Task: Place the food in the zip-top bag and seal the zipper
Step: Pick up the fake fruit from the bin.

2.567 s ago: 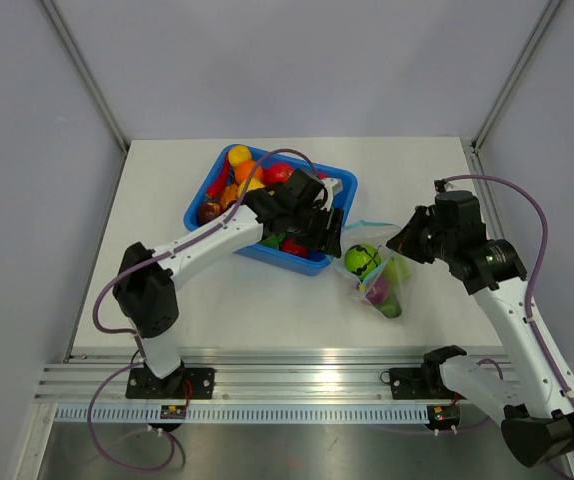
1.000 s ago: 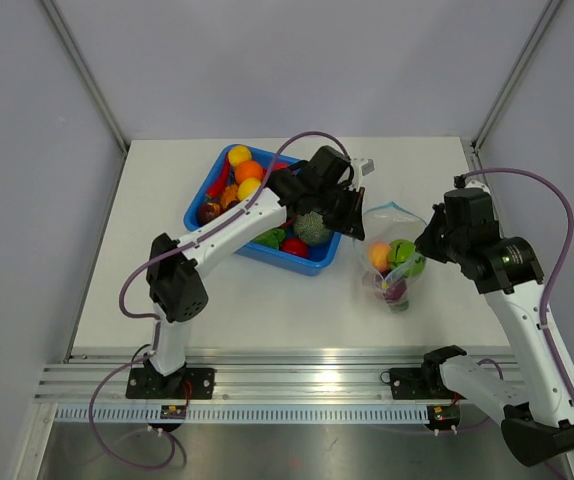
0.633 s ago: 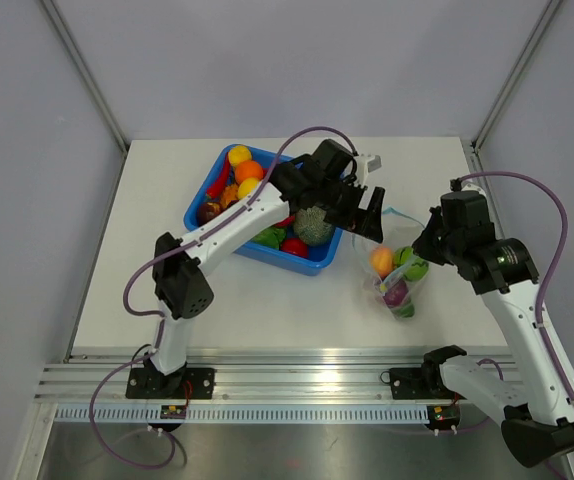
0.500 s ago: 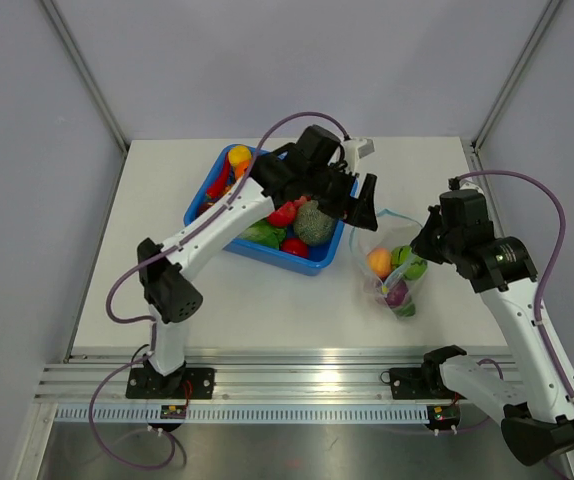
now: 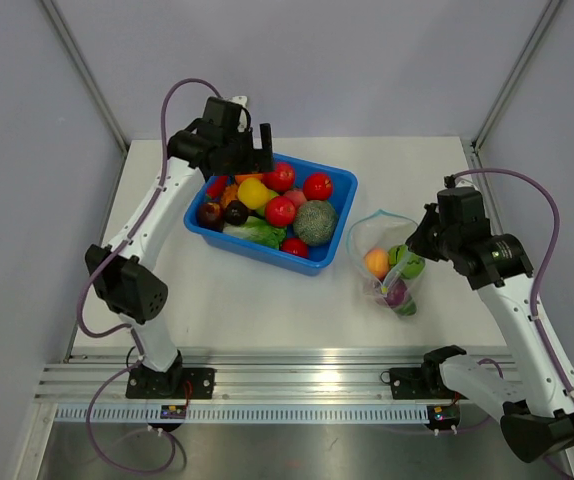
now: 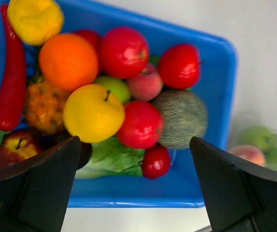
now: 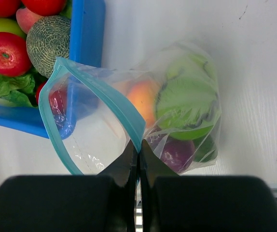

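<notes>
- Left hand (image 5: 253, 152): fingers spread, empty, above the bin's (image 5: 267, 255) far left corner.
- Food (image 5: 280, 210): mostly heaped in the bin; a few pieces inside the bag.
- Bag (image 5: 387, 262): on the worktop (image 5: 217, 300) just right of the bin, mouth gaping.
- Right hand (image 7: 138, 150): clenched on the zipper (image 7: 100, 89).

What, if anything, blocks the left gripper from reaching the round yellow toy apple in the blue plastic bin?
Likely yes, nothing blocks it. The left gripper hangs open above the blue plastic bin, and the round yellow toy apple lies uncovered on top.
</notes>
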Motion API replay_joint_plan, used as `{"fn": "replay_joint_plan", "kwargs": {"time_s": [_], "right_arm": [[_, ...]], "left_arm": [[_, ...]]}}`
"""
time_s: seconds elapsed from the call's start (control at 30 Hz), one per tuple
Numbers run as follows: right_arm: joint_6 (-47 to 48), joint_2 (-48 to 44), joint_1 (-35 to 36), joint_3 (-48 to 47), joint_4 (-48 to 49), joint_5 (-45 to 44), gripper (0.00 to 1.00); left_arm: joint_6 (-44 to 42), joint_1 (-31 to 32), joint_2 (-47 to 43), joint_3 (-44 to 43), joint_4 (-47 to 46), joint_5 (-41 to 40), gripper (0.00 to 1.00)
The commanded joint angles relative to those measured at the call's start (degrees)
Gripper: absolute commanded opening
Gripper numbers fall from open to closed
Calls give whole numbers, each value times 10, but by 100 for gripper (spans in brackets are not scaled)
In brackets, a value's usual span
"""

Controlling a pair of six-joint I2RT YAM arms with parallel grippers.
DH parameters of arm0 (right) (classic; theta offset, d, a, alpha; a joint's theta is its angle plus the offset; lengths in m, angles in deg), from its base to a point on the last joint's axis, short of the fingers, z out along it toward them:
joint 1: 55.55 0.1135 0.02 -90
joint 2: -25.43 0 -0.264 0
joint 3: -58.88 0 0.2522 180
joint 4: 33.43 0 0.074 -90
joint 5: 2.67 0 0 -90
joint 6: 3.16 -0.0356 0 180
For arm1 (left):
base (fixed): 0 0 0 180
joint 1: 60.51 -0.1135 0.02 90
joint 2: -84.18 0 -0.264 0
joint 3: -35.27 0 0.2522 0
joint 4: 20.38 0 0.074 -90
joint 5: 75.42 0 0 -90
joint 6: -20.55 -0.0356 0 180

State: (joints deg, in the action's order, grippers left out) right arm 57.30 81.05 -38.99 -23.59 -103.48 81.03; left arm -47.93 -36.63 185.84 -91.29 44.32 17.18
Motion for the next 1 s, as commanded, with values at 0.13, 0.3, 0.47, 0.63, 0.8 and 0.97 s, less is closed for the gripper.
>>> {"fn": "replay_joint_plan", "kwargs": {"time_s": [0.13,0.3,0.47,0.63,0.8,0.97], "right_arm": [[8,6,0,-4,23,12,5],[8,7,0,-2,23,10,5],[8,10,0,0,26,11,5],[7,13,0,1,29,14,5],[6,12,1,0,28,16,5],[3,9,1,-1,26,17,5]], "left_arm": [[23,-10,60,46,-31,-73,98],[35,-13,96,39,-29,-100,99],[40,-19,111,45,-39,-101,96],[41,-19,120,50,-38,-98,91],[38,-19,104,60,-42,-101,67],[36,-19,62,69,-37,-102,52]]}}
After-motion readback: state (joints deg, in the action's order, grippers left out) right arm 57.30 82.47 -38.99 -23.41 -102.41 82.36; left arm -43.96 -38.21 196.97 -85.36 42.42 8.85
